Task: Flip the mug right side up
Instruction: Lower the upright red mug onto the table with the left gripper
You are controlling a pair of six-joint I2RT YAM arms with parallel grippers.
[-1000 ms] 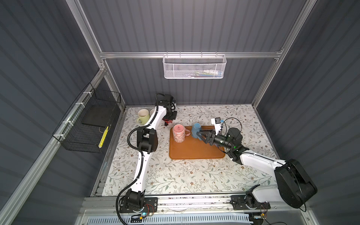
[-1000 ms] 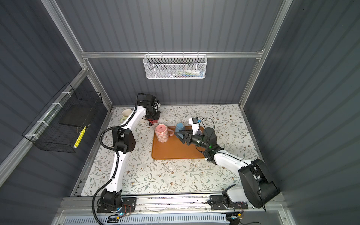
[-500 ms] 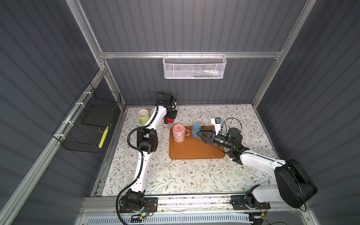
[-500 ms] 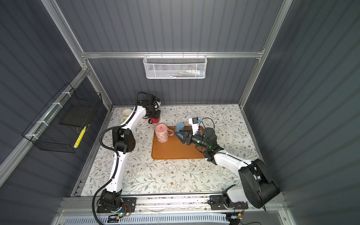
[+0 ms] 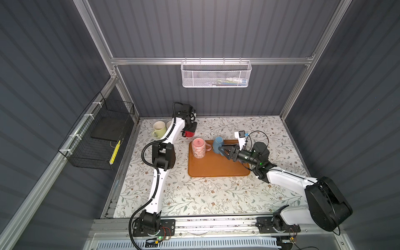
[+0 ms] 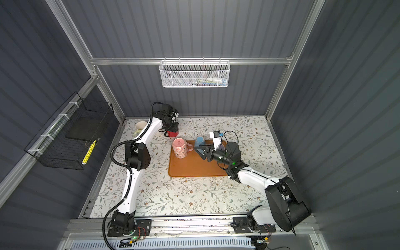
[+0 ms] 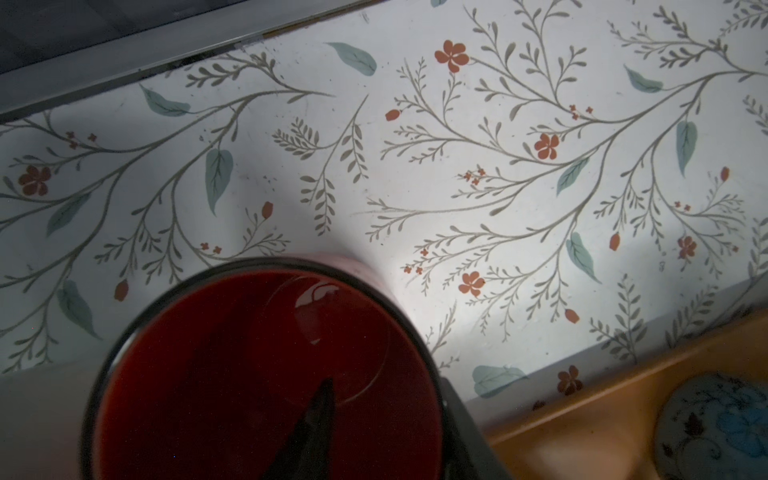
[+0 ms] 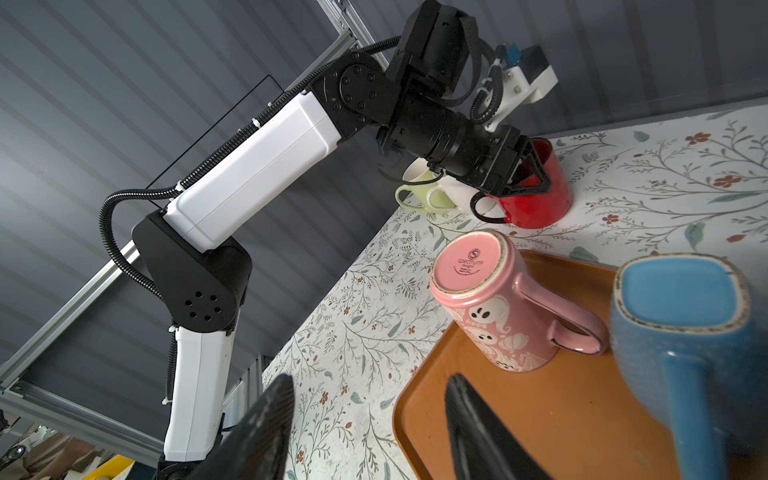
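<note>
Left gripper [image 5: 190, 128] jaws apart astride upright red mug [image 5: 189, 134] rim, left of centre; right gripper [image 5: 221, 150] spread, empty, beside inverted blue mug [image 5: 217, 141].

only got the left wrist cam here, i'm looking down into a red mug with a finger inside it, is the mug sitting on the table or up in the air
Observer: The red mug sits upright on the tablecloth, just off the orange tray.
Operator: any mugs upside down
Observer: Two, both on the tray: the pink mug and the blue mug stand base up.
Operator: where's the right gripper
Observer: The right gripper is open and empty, over the tray beside the blue mug.
</note>
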